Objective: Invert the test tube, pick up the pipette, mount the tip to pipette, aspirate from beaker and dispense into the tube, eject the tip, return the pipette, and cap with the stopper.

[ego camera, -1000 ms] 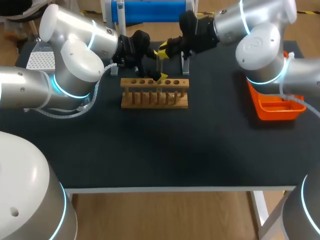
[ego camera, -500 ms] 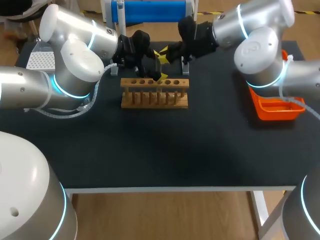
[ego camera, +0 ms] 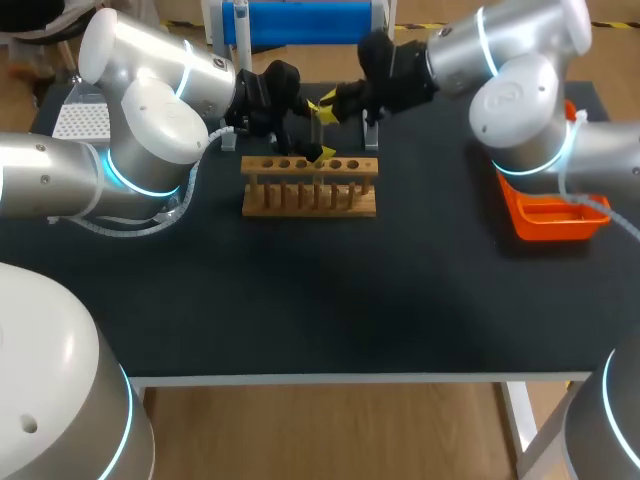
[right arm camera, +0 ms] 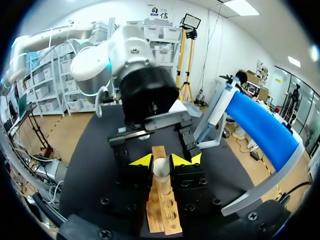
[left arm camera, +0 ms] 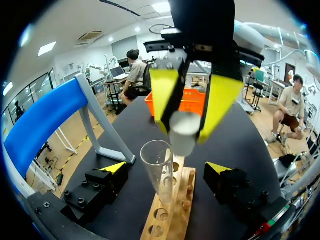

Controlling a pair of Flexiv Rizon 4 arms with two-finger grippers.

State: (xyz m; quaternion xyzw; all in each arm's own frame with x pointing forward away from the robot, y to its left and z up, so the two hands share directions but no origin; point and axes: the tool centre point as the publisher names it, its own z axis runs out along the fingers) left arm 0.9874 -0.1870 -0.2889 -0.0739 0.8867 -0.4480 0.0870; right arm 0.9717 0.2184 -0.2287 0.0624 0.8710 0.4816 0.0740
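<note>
Right tool pinched the white cylindrical stopper just above the clear glass test tube in the far wooden rack. Left tool stood spread around the tube. Capping step, I judged: next needed centring, then pressing down.

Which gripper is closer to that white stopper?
Right. The right gripper is shut on the white stopper; the left gripper sits below it, fingers open either side of the test tube.

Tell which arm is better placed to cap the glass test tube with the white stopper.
Right. The right tool is shut on the white round stopper, close above the mouth of the clear glass test tube in the wooden rack. The left tool stands open around the tube, empty.
</note>
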